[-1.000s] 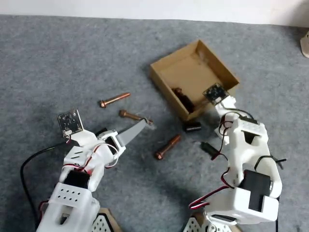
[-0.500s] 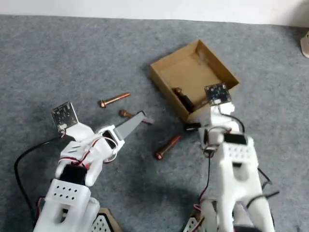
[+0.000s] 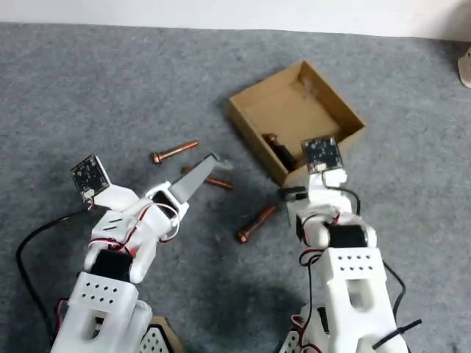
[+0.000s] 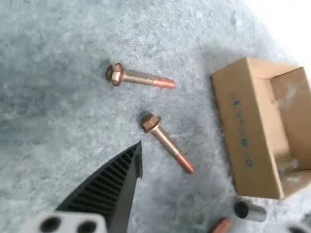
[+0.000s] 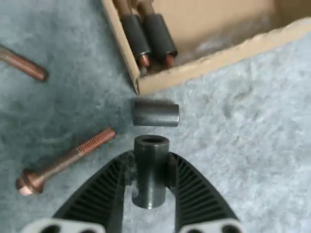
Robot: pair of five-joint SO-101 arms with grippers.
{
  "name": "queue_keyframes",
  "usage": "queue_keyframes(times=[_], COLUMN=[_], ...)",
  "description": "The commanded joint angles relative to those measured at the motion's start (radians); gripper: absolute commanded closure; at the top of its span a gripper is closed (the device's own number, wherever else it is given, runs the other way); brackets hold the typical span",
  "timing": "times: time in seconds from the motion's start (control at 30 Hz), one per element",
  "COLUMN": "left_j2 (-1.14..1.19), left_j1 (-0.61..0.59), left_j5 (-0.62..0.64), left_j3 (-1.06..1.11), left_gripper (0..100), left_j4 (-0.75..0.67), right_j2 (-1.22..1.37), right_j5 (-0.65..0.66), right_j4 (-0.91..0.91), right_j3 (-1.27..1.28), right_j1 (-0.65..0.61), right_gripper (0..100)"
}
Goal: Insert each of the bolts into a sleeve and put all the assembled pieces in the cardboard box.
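Three copper bolts lie on the grey carpet: a far bolt point(image 3: 175, 151) point(image 4: 140, 77), a middle bolt point(image 3: 210, 179) point(image 4: 167, 143) and a near bolt point(image 3: 255, 223) point(image 5: 63, 162). My left gripper point(image 3: 208, 168) hangs open just above the middle bolt's head; one dark finger point(image 4: 116, 187) shows, empty. My right gripper point(image 5: 151, 158) is shut on a dark sleeve point(image 5: 150, 170) held upright in front of the cardboard box point(image 3: 243, 110) point(image 5: 218, 51). A second sleeve point(image 5: 156, 113) point(image 3: 293, 193) lies against the box's near wall. Two assembled pieces point(image 5: 146, 34) lie inside the box.
The box point(image 4: 252, 126) stands at the back right, its near corner close to the right arm. Grey carpet stretches to the left and far side of the bolts. A pale object point(image 3: 465, 66) sits at the right edge.
The right arm has swung left to the front of the box, over the sleeves. The left gripper has risen a little.
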Motion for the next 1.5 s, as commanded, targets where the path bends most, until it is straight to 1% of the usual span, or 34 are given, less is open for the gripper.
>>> queue_keyframes(times=[0.0, 0.03, 0.23, 0.37, 0.5, 0.63, 0.7, 0.87, 1.0, 1.1, 1.23, 1.37, 1.47], left_j2=[-0.005, -0.005, -0.004, -0.004, -0.004, -0.004, -0.004, 0.022, 0.234, 0.455, 0.707, 0.912, 1.05], left_j1=[-0.008, -0.004, 0.024, 0.059, 0.082, 0.076, 0.076, 0.077, 0.061, 0.036, 0.051, 0.077, 0.091], left_j5=[0.157, 0.187, 0.272, 0.307, 0.327, 0.334, 0.361, 0.371, 0.377, 0.428, 0.437, 0.506, 0.589], left_j3=[-0.01, -0.01, -0.079, -0.125, -0.13, -0.133, -0.134, -0.137, -0.245, -0.386, -0.549, -0.685, -0.769], left_gripper=[47, 47, 47, 47, 47, 57, 60, 60, 60, 60, 61, 61, 61], left_j4=[-0.011, 0.015, 0.215, 0.333, 0.353, 0.353, 0.353, 0.353, 0.379, 0.387, 0.388, 0.388, 0.388], right_j2=[-0.038, -0.039, -0.039, -0.039, -0.041, -0.041, -0.041, -0.041, -0.041, -0.041, -0.041, -0.041, -0.039], right_j5=[-0.006, -0.006, -0.005, -0.005, -0.005, -0.005, -0.005, -0.005, -0.005, -0.005, -0.005, -0.005, -0.005], right_j4=[-0.096, -0.11, -0.119, -0.119, -0.12, -0.12, -0.12, -0.12, -0.12, -0.12, -0.12, -0.12, -0.151], right_j3=[0.051, 0.068, 0.101, 0.104, 0.128, 0.131, 0.131, 0.133, 0.133, 0.133, 0.133, 0.133, 0.136], right_j1=[-0.008, -0.008, -0.012, -0.012, -0.012, -0.012, -0.012, -0.012, -0.012, -0.012, -0.012, -0.012, -0.01], right_gripper=[99.2, 99.2, 99.2, 99.2, 99.2, 99.2, 99.2, 99.2, 99.2, 99.2, 99.2, 99.2, 99.2])
